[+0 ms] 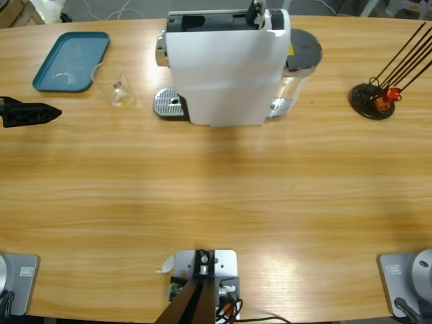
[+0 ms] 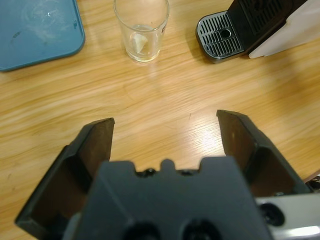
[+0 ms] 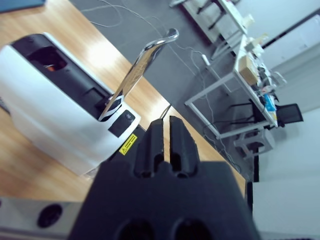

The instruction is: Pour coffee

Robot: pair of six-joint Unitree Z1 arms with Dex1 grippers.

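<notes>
The left gripper [image 2: 165, 125] hangs over bare wooden table [image 1: 223, 196], its black jaws spread wide with nothing between them. Toward twelve o'clock from it in the left wrist view stands a clear glass [image 2: 141, 29], well apart from the jaws, upright; its bottom holds a whitish scrap in a little pale liquid (whether that is coffee I cannot tell). The glass sits just beside the teal tray [image 2: 35, 35] at ten o'clock and near the machine's metal drip grate [image 2: 220, 40] at one o'clock. The right gripper [image 3: 167, 135] has its jaws pressed nearly together on nothing, beside the white coffee machine [image 3: 55, 115] with its raised silver lever [image 3: 140, 70].
</notes>
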